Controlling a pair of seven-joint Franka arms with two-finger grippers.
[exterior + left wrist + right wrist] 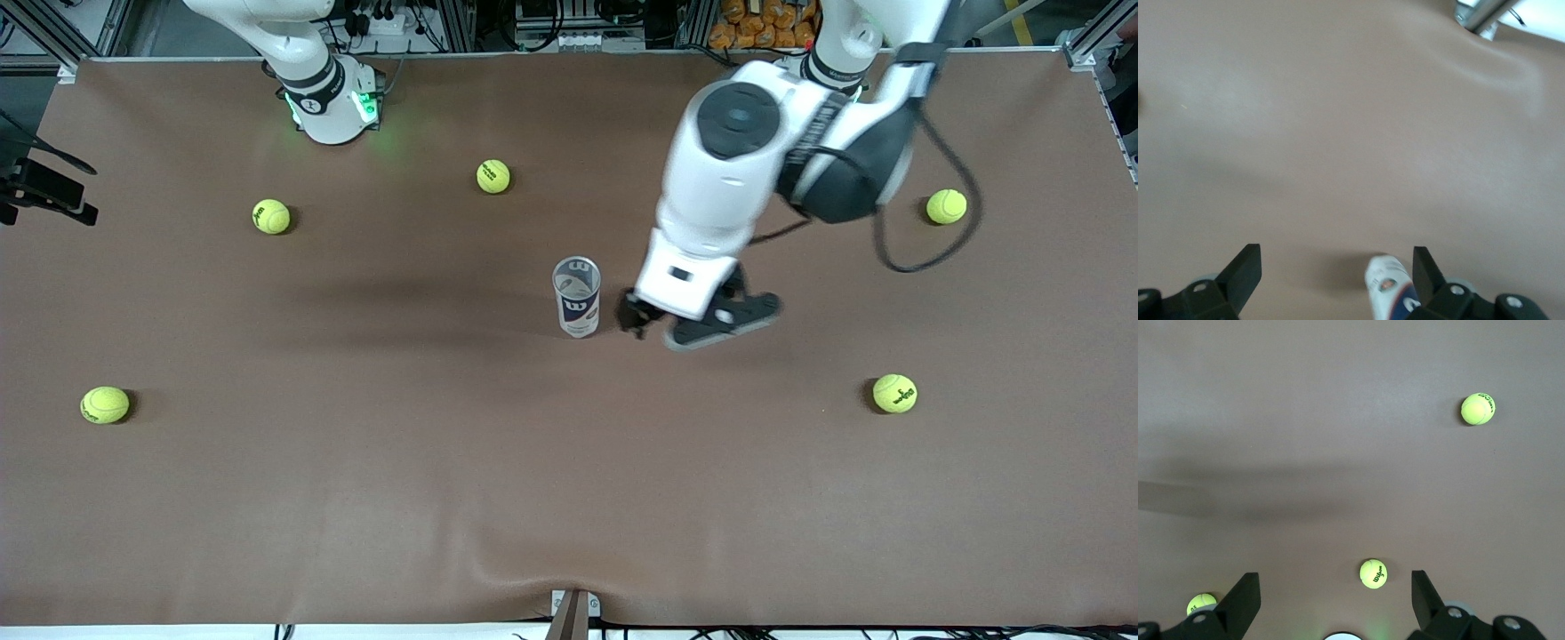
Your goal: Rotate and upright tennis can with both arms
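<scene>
A wide brown worktop (356,498) filled the front view. The left arm (738,178) reached from its base down toward the middle; the right arm (311,80) waited folded back near its own base. The tennis can (577,297) stood upright on the worktop's middle, open silver rim up, apart from five yellow-green tennis balls (493,176) scattered around it.

The left gripper (642,313) hung well above and to the side of the can, toward the left arm's end, its fingers (1245,270) released and holding nothing; the can showed between them at the left wrist view's edge. The right gripper (1335,590) was spread wide too, over bare worktop and balls.

The can seemed already righted, though blur made contact hard to judge. A good finish would likely mean drawing the left gripper away level and slowly, without brushing the light, tall can.
</scene>
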